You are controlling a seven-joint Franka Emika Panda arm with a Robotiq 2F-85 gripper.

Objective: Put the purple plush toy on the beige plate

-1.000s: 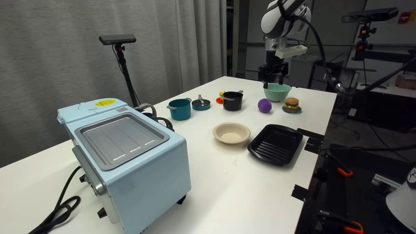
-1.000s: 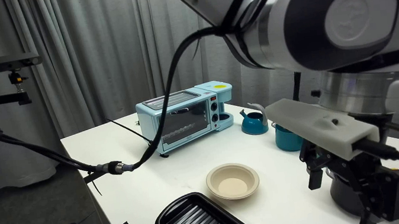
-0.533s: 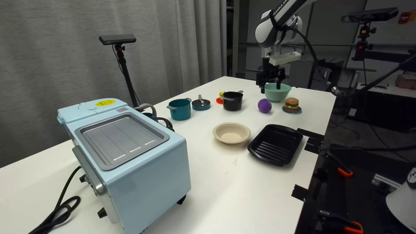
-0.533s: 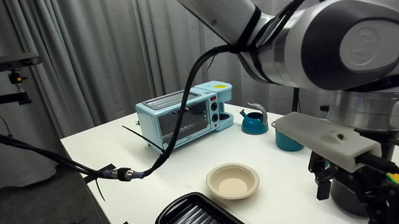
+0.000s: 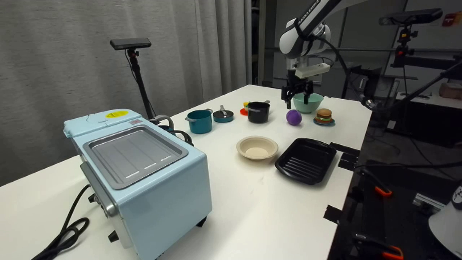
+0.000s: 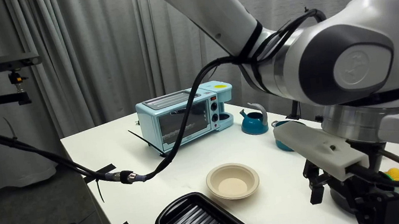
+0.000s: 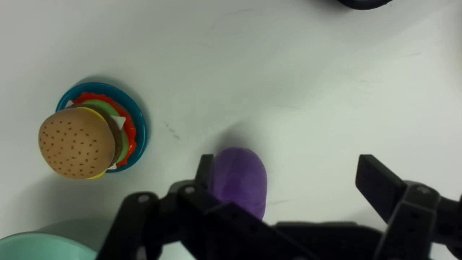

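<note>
The purple plush toy (image 5: 293,117) is a rounded purple lump on the white table, in front of the green bowl. In the wrist view the toy (image 7: 240,180) lies close beside the left-hand finger, which hides part of it. My gripper (image 7: 285,169) is open with nothing held; its jaws stand wide apart. In an exterior view the gripper (image 5: 297,103) hangs just above and behind the toy. In the other picture from outside, the gripper (image 6: 340,210) shows and the toy is hidden. The beige plate (image 5: 257,151) is empty on the table; it also shows in an exterior view (image 6: 232,187).
A toy burger (image 7: 77,142) on a blue saucer and a light green bowl (image 7: 45,247) stand near the toy. A black pot (image 5: 258,112) stands beyond it. A black ridged tray (image 5: 306,160) lies beside the plate. A light blue toaster oven (image 5: 162,198) stands farther off.
The arm has moved down and sideways, from above the green bowl toward the purple toy. The gripper stays open. The toy and the plate have not moved.
</note>
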